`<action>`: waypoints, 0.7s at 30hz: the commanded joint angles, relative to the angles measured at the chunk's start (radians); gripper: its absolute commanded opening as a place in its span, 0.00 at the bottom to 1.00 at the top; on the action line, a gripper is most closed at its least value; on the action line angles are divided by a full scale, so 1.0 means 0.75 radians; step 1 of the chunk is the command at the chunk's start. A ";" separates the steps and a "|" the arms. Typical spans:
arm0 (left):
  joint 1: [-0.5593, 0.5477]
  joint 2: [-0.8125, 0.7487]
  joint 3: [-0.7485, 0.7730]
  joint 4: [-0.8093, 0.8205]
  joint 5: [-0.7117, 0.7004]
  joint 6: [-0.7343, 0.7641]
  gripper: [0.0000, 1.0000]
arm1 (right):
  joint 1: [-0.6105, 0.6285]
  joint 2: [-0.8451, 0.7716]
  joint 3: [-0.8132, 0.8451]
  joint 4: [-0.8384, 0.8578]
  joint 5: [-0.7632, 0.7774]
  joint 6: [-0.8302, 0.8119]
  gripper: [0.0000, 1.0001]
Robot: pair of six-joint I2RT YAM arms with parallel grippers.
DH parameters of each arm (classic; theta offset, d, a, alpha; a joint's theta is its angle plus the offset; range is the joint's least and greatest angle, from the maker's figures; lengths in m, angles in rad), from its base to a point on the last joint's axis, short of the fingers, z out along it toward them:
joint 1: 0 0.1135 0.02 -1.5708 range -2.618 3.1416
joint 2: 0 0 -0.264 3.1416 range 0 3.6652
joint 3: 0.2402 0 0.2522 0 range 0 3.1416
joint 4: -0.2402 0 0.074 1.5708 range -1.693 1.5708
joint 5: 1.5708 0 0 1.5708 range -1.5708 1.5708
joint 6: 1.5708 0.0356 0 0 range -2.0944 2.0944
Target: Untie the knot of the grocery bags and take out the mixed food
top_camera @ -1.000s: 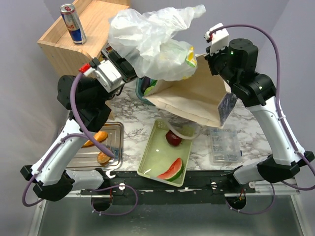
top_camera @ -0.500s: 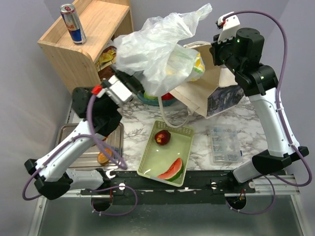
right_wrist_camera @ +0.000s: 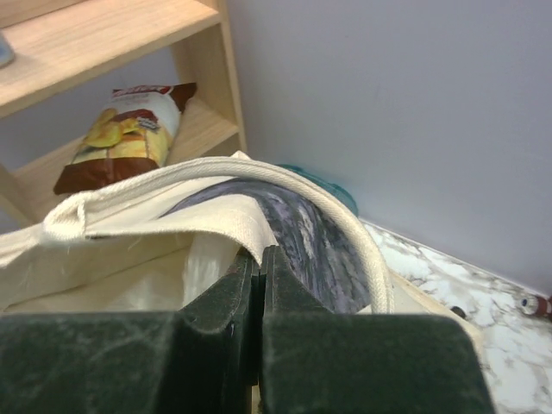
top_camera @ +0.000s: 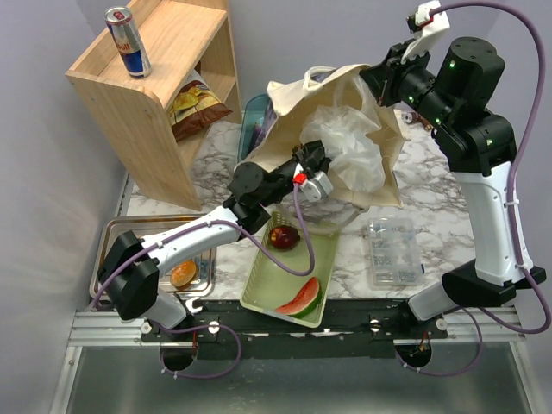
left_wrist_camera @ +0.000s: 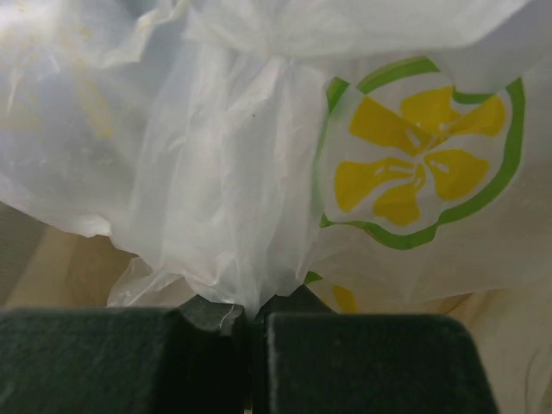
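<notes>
The grocery bag (top_camera: 349, 153) is lying crumpled inside the mouth of the canvas tote (top_camera: 289, 134), around the middle of the marble table (top_camera: 435, 203). Nearest the arm bases, the green basket (top_camera: 315, 254) is holding the watermelon wedge (top_camera: 297, 298) at its near end and the apple (top_camera: 283, 237) at its far end, the two apart. To its left the metal tray (top_camera: 129, 228) is carrying a bread roll (top_camera: 183, 274), partly under the left arm. To the basket's right a clear container (top_camera: 392, 252) is sitting flat on the marble.

Beyond the basket the left arm is reaching high across the table. The left gripper (left_wrist_camera: 248, 312) is pinching a fold of the bag's thin whitish plastic, its fingers clenched tight on it with film bunching out above the tips. In the left wrist view a round yellow-and-green print is showing on the plastic just right of that fold.

Farther back and higher, the right gripper (right_wrist_camera: 259, 267) is clamping the tote's rim, its fingers pressed together on the cloth beside the strap, with that side of the mouth lifted. A teal container (top_camera: 254, 116) is peeking out behind the tote's left edge. At the far left the wooden shelf (top_camera: 172, 43) is standing with the chips bag (top_camera: 191, 102) on its lower board and the can (top_camera: 128, 41) upright on top.
</notes>
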 commanded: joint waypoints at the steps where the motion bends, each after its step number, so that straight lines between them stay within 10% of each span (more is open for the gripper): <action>1: -0.009 0.027 -0.024 0.017 0.069 0.216 0.00 | 0.008 -0.039 0.041 0.069 -0.153 0.084 0.01; 14: 0.028 0.448 0.902 -1.442 -0.525 0.024 0.00 | 0.007 -0.109 -0.009 0.089 -0.357 0.092 0.01; 21: 0.047 0.751 1.222 -1.769 -0.745 0.103 0.00 | 0.007 -0.101 0.047 0.104 -0.205 0.070 0.01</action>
